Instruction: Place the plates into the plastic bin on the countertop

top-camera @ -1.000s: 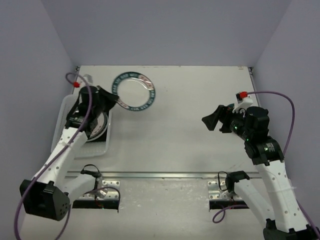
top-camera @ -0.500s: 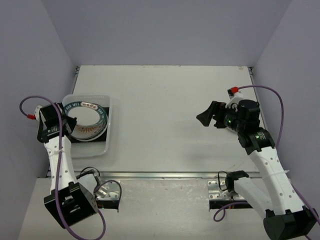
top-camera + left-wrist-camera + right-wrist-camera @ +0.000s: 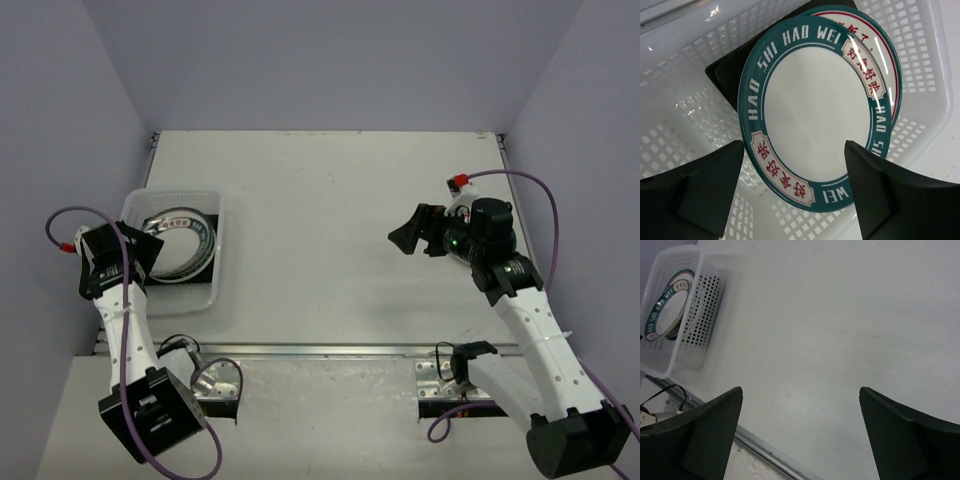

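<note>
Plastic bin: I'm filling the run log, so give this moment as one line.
plastic bin: teal-banded plate atop stacked plates | left jaws: open above it | right jaws: open, empty, over countertop

A lab test cell: bare lilac walls point(image 3: 330, 60) box a white countertop point(image 3: 340, 220).

The top external camera sits high above and behind the arm bases, looking down and forward over the whole off-white rectangular bench point(image 3: 350, 200), with both arms in frame. The left wrist camera hangs very close over the translucent white perforated plastic bin point(image 3: 680, 100), looking between the dark fingers point(image 3: 700, 195) of the left gripper point(image 3: 794, 146) at the teal-banded round white plate point(image 3: 815, 115). The right wrist camera looks from well away, obliquely across the bench towards the left side — bin point(image 3: 705, 305) and plate point(image 3: 667, 307) sit small in its upper-left corner. All three views share that bin and plate.
</note>
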